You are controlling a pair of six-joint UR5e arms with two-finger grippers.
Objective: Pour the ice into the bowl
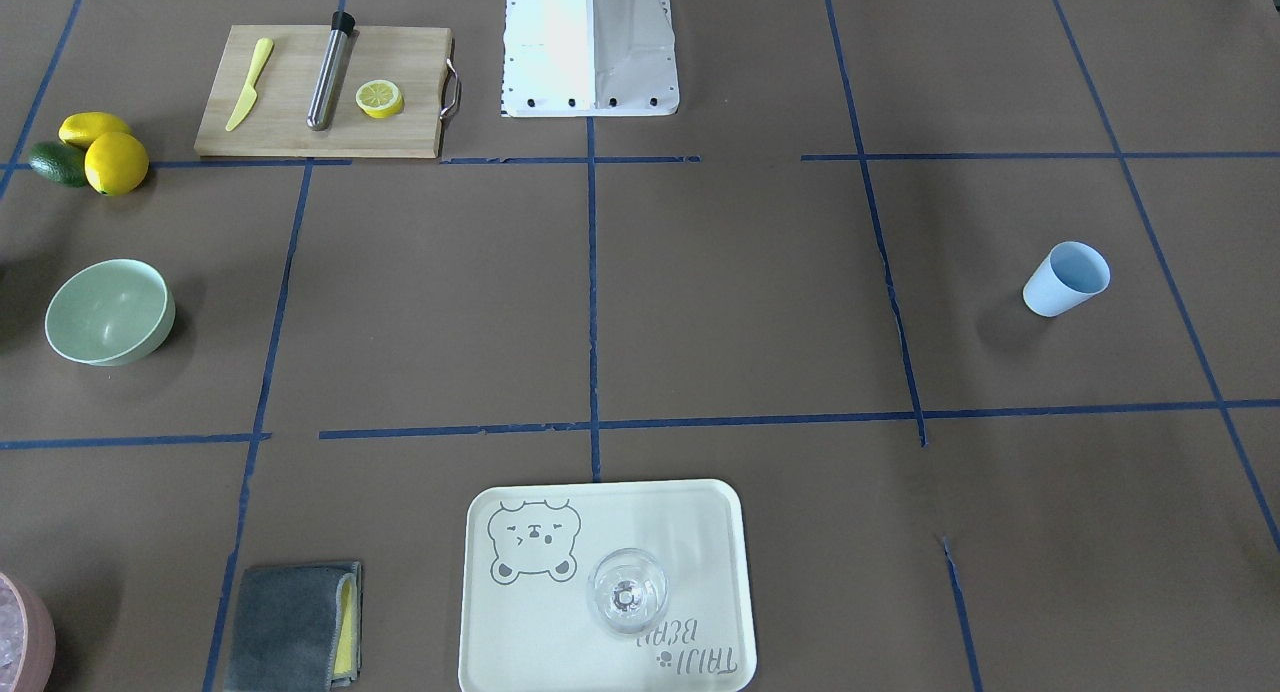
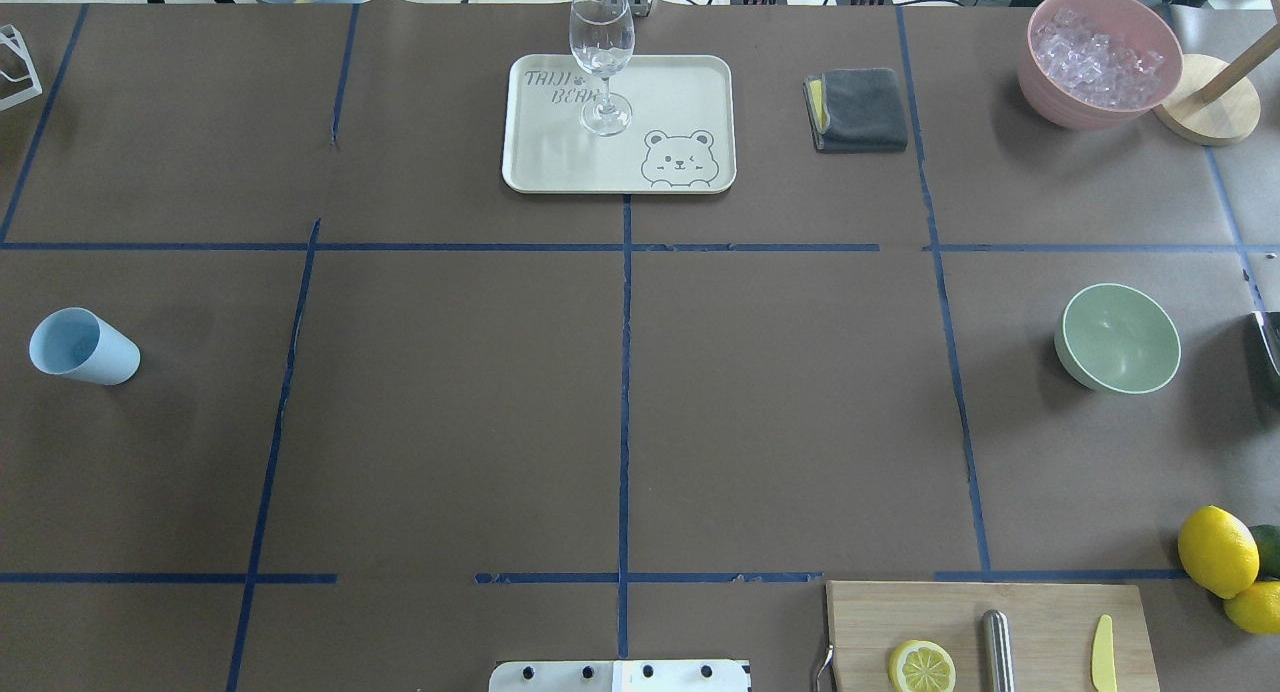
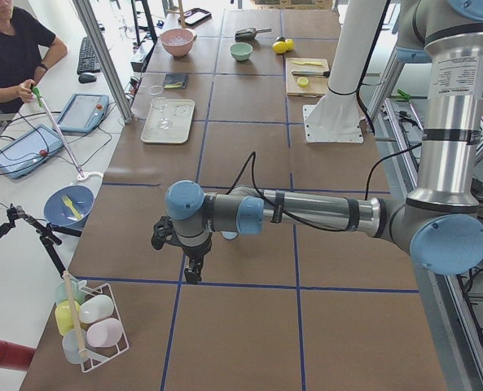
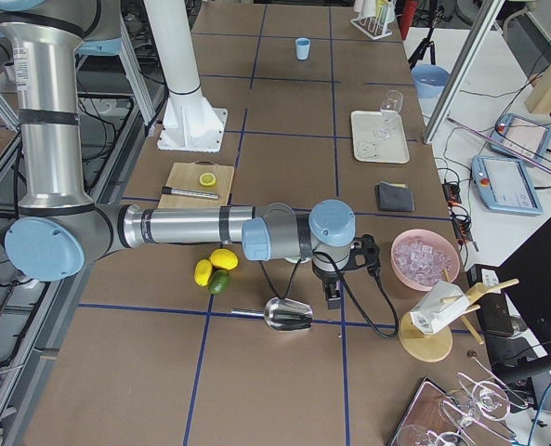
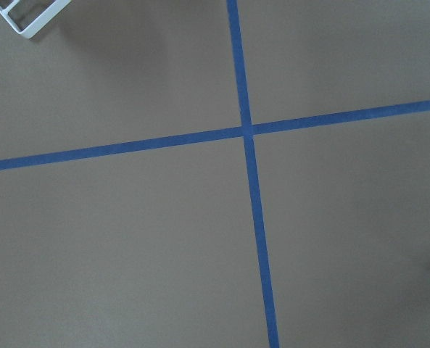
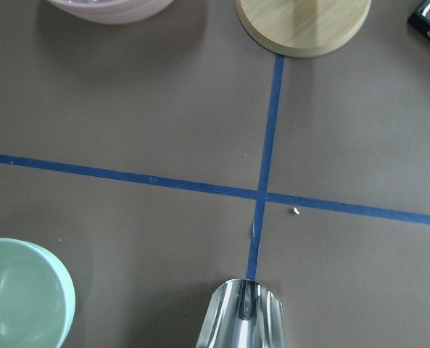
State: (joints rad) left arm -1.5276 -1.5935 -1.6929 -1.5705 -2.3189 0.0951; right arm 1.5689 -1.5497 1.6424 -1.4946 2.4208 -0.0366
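Cannot tell whether the right gripper (image 4: 334, 295) is spread or pressed together: caught only from the table's end, pointing down just beside the shiny metal scoop (image 4: 289, 314) lying on the brown paper-covered table (image 4: 256, 372). Same doubt for the left gripper (image 3: 191, 262), hanging low over bare tape lines near the light blue plastic cup (image 2: 82, 347), likely to leave the way free. Probably poised to take up the scoop, with the round pale mint-green bowl (image 6: 19, 301) close by and the pink tub of ice near, hence little travel. Empty inside, by the look of the bowl. Ice plain to see as loose clear cubes, heaped in the pink tub. Cut off by the right wrist view's lower edge: most of the scoop.
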